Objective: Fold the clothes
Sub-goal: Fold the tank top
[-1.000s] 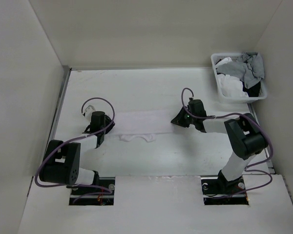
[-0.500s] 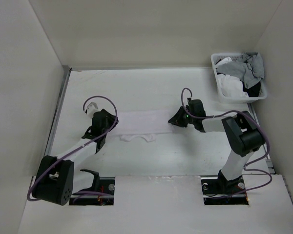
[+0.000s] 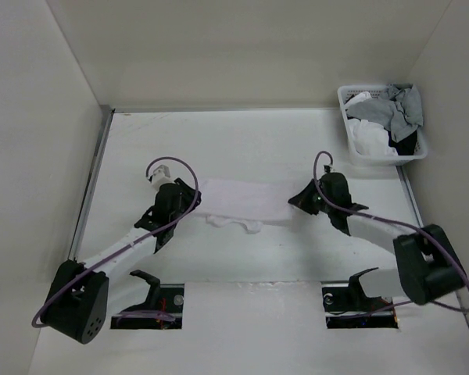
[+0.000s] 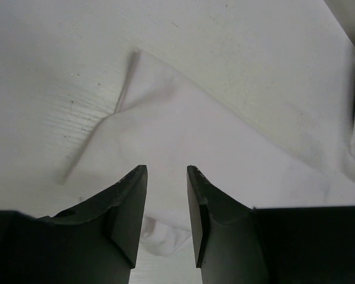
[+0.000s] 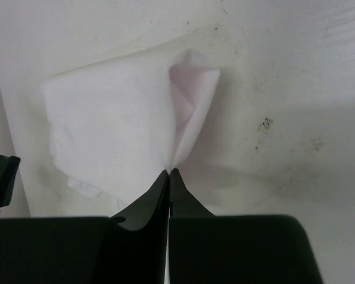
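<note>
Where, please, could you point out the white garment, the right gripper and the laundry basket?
white garment point(image 3: 236, 199): top external view, on the flat middle of the cloth.
right gripper point(image 5: 168, 173): right wrist view, at its fingertips, closed on a fabric fold.
white lattice basket point(image 3: 348, 123): top external view, on its left wall.

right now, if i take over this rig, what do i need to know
Left gripper: open, over the white garment at its left end, not gripping.
Right gripper: shut on a pinched-up fold at its right end.
Garment: a long band across the table, between the arms.
Done: narrowed lengthwise, it seems.
Left: grip the left end, fold it shorter.
</note>
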Tool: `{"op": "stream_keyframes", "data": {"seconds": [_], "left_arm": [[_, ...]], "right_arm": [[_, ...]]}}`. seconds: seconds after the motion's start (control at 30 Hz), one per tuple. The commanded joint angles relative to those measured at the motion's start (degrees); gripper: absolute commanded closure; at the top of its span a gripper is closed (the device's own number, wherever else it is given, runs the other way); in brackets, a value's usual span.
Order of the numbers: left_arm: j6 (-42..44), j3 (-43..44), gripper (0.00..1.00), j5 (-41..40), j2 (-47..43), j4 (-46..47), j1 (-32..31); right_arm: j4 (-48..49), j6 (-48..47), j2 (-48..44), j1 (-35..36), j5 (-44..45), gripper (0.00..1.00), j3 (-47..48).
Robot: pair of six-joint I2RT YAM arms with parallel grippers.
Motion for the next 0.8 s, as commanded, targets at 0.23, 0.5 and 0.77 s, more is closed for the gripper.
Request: {"op": "stream_keyframes", "data": {"seconds": [0.23,0.5,0.77], "left_arm": [[-0.89,-0.22,0.69,-1.64,-6.13,-1.77,-5.43],[-1.33,-2.94,0.68,-1.47,-13.25,-4.32,-4.82],[-0.98,-4.96,0.68,1.34,-18.35,-5.91,-1.13]], "right_arm": [[-19.86,-2.72,-22.88,6.45,11.02,0.99,5.12],[-24.88,-5.01,-9.20,17.35,16.29,0.97,21.81],[-27.34,-5.53,10.75,23.94,17.35,0.97,39.91]]}}
